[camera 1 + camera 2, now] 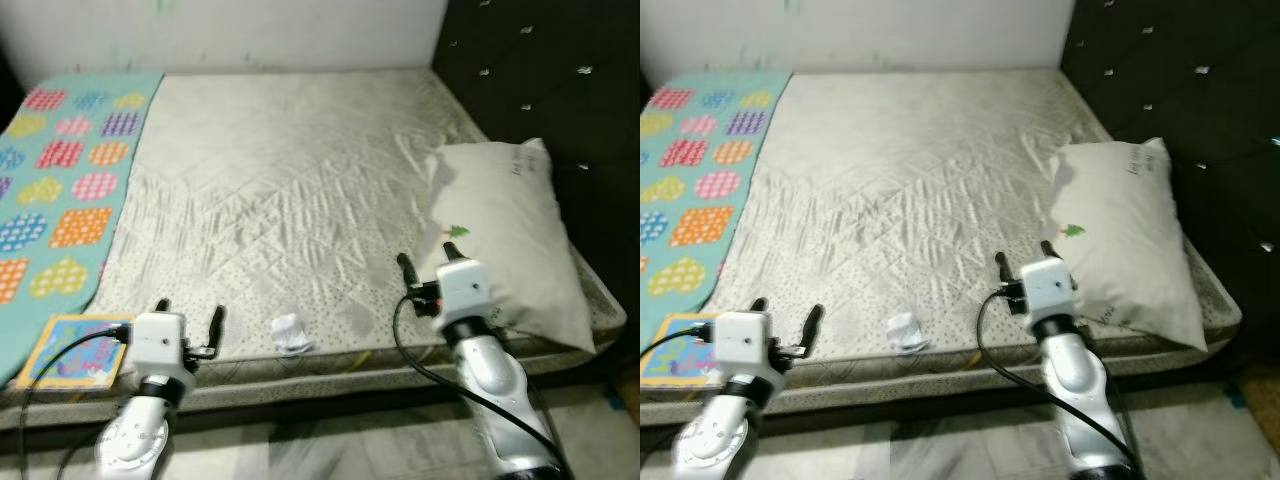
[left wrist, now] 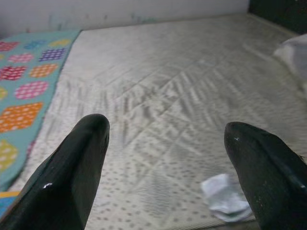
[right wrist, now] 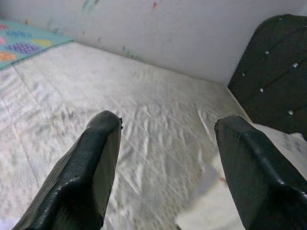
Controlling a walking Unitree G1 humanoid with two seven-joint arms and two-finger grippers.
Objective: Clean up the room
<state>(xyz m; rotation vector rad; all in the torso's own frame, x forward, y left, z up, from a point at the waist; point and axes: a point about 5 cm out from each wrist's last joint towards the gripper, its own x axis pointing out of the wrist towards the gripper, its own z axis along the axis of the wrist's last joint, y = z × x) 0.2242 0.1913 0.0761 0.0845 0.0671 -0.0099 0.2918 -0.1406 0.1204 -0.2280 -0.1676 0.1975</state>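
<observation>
A crumpled white scrap (image 1: 290,333) lies on the bed's (image 1: 280,190) pale quilted sheet near the front edge; the left wrist view has the same scrap (image 2: 224,197) just ahead of its fingers. My left gripper (image 1: 189,322) hovers open at the front edge, a little left of the scrap. My right gripper (image 1: 428,262) stands open to the scrap's right, close to a white pillow (image 1: 512,238). A flat colourful picture book (image 1: 75,351) lies at the front left corner, beside the left wrist.
A teal blanket (image 1: 62,170) with coloured patches covers the bed's left strip. A dark tufted headboard (image 1: 560,90) rises on the right, a white wall (image 1: 220,30) at the back. Pale tiled floor (image 1: 330,450) runs below the bed's front edge.
</observation>
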